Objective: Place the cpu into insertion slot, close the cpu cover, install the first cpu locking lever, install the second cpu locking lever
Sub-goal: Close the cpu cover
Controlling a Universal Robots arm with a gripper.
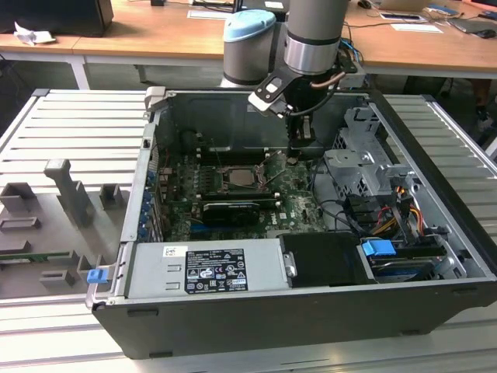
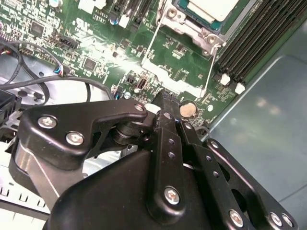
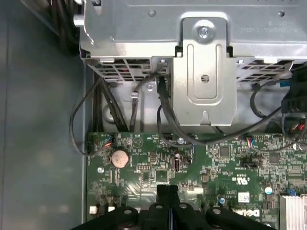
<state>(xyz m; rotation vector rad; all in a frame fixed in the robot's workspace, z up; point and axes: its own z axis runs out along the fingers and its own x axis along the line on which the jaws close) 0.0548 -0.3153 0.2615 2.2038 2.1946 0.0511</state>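
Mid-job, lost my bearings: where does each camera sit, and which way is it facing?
Exterior view: off the arm, above the open computer case, looking down into it; the arm and end effector show, to the exterior view's right of the cpu.
Second wrist view: on the arm, looking past the end effector onto the motherboard, cpu beyond.
First wrist view: on the arm, facing across the motherboard's edge to the drive cage; end effector tip shows.
Shared: both wrist views show the coin cell.
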